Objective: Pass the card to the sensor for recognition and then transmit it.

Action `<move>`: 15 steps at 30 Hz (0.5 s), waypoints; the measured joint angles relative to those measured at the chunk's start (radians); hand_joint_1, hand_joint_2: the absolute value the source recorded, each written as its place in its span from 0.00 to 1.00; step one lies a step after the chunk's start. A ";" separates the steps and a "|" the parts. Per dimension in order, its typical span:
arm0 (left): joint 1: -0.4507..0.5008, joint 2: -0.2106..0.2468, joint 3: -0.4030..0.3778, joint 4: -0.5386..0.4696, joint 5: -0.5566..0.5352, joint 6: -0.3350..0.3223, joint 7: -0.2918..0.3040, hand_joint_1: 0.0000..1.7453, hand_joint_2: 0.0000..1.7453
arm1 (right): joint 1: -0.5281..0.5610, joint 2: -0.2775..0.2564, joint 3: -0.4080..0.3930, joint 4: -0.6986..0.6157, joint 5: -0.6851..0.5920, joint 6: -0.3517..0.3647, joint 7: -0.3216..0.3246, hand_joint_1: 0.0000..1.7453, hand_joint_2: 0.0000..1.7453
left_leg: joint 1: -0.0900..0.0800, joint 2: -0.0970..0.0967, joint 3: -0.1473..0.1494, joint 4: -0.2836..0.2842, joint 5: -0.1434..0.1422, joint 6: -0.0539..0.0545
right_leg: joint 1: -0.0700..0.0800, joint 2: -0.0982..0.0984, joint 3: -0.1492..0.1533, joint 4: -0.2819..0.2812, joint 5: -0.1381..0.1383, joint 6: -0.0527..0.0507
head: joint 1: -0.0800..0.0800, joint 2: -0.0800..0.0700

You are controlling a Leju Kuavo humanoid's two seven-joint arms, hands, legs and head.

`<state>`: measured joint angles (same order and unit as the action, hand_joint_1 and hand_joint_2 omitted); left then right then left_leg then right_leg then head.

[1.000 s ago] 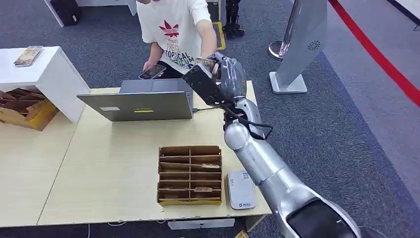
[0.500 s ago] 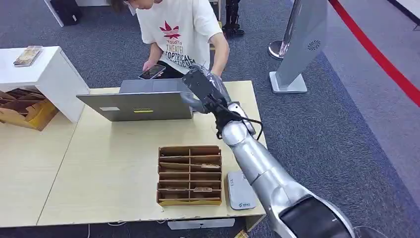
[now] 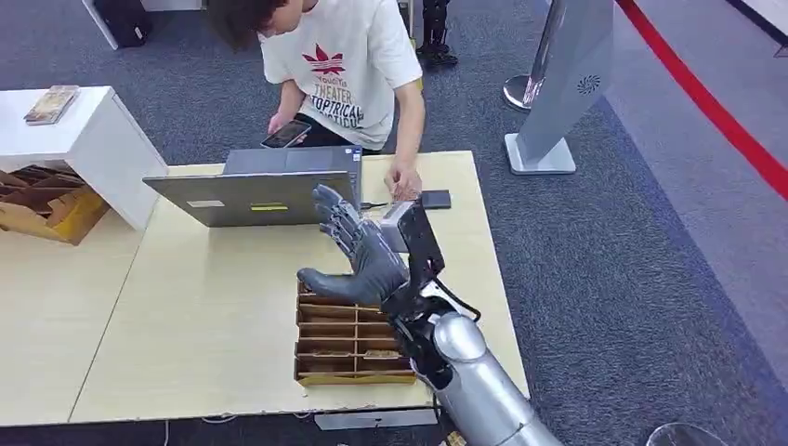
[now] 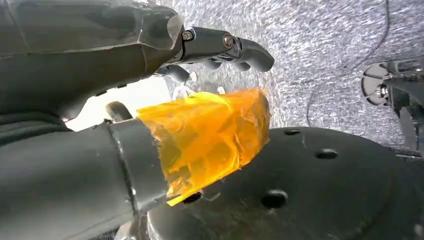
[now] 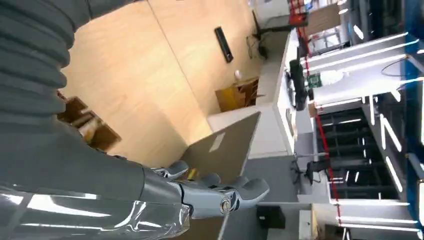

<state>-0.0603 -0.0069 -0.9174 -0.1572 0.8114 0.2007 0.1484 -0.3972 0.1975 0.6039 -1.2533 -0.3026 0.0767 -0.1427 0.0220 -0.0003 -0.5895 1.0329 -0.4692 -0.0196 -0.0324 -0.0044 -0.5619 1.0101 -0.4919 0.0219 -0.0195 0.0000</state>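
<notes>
The right hand (image 3: 358, 255) of the silver arm hovered above the far edge of the brown cardboard divider box (image 3: 356, 330), fingers spread, thumb held out to the side, palm bare. The right wrist view agreed: the fingers (image 5: 235, 192) lay extended with nothing between them. The left hand (image 4: 150, 75) hung low over carpet; its dark fingers (image 4: 240, 47) lay loosely curved with nothing seen between them, and an orange film covered its thumb tip.

No card was seen in either robot hand. A person in a white printed T-shirt (image 3: 344, 56) leaned over the far edge of the pale wooden table (image 3: 204, 316) and rested 1 hand (image 3: 403, 181) on it, just beside a small black flat device (image 3: 435, 199). Whether a card lay under that hand could not be told. A grey open laptop (image 3: 256, 195) stood left of the hand, its lid toward the robot. A few cards lay in the compartments of the divider box.

Judged from this arrangement, the hand-over step was complete or nearly so. The next move would call for lowering the spread right hand onto a compartment of the box, then pinching 1 thin card out, edge first, without dragging the light box.
</notes>
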 joint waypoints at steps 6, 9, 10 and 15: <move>0.011 0.000 0.026 0.000 0.025 0.009 -0.002 0.00 0.00 | 0.113 -0.096 0.039 -0.100 0.002 -0.037 -0.004 0.00 1.00 | 0.000 0.000 0.000 0.000 0.000 0.000 | 0.000 0.000 0.000 0.000 0.000 0.000 | 0.000 0.000; 0.017 -0.001 0.042 0.000 0.035 0.013 -0.002 0.00 0.00 | 0.154 -0.140 0.045 -0.133 0.075 -0.089 -0.018 0.13 1.00 | 0.000 -0.001 0.000 0.000 0.000 0.000 | 0.000 0.000 0.000 0.000 0.000 0.000 | 0.000 0.000; 0.019 -0.001 0.044 0.000 0.037 0.013 -0.002 0.00 0.00 | 0.166 -0.152 0.046 -0.144 0.111 -0.111 -0.022 0.89 1.00 | 0.000 0.000 0.000 0.000 0.000 0.000 | 0.000 0.000 0.000 0.000 0.000 0.000 | 0.000 0.000; 0.023 -0.002 0.055 0.000 0.045 0.014 -0.004 0.00 0.00 | 0.201 -0.194 0.051 -0.192 0.225 -0.158 -0.027 1.00 1.00 | 0.000 0.000 0.000 0.000 0.000 0.000 | 0.000 0.000 0.000 0.000 0.000 0.000 | 0.000 0.000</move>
<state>-0.0372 -0.0084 -0.8629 -0.1572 0.8560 0.2148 0.1442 -0.1959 0.0038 0.6554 -1.4454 -0.0774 -0.0809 -0.1694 0.0220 -0.0005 -0.5896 1.0329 -0.4692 -0.0196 -0.0323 -0.0044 -0.5618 1.0101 -0.4916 0.0217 -0.0195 0.0000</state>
